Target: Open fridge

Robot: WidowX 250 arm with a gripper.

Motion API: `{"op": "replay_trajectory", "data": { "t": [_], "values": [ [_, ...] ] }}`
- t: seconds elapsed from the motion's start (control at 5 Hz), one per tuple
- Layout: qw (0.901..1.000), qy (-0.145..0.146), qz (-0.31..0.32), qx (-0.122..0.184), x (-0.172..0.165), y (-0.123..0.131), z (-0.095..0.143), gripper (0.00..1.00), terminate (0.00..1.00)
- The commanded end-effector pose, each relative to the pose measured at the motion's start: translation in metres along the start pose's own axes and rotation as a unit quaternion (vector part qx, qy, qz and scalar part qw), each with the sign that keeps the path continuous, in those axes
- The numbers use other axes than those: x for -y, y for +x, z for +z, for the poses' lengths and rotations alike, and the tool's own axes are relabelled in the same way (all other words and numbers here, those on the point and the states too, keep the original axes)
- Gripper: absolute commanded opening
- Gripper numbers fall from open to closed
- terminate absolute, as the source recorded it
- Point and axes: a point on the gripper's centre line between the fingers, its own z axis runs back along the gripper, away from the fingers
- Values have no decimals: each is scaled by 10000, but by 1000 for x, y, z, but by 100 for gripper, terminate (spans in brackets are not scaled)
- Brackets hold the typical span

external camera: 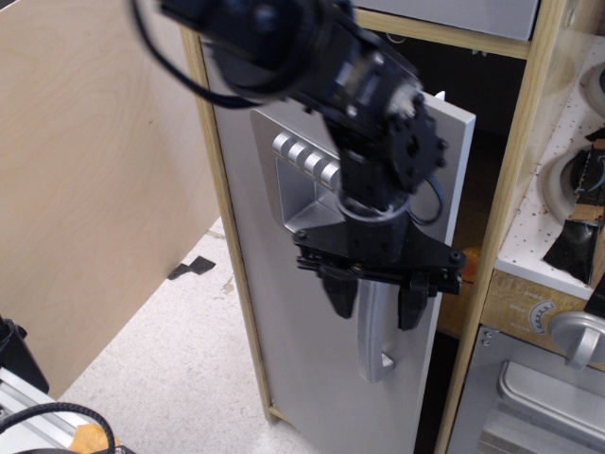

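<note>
The fridge (284,322) is a tall cabinet with a light wood frame (230,246) and a matte silver door. The door stands swung partly out on its left hinge, with the dark inside (482,142) showing on the right. The recessed dispenser panel (301,194) with round buttons (304,156) sits high on the door. My black gripper (376,305) points down over the vertical silver handle (376,352). Its fingers (340,295) are spread apart, one on each side of the handle's upper end, which the wrist partly hides.
A large plywood panel (95,189) stands to the left of the fridge. At the lower right is a small silver oven door (539,397) with a round knob (577,336). Above it, a white speckled stovetop with round burners holds a dark object. A speckled floor (170,350) lies below.
</note>
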Motion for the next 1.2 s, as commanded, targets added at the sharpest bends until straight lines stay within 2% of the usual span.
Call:
{"op": "replay_trajectory", "data": {
  "t": [0.0,0.2,0.4,0.6,0.8,1.0],
  "values": [
    [9989,-366,-49,-303,46,-7,5,100,0],
    [9963,-501,-603,-344,77,-1,1,100,0],
    [9946,-412,-939,-149,108,3,0,100,0],
    [9915,-267,-1247,249,128,5,-3,100,0],
    [9846,-377,-1659,416,127,22,-5,100,0],
    [9790,-325,-1953,494,108,43,-1,100,0]
  ]
}}
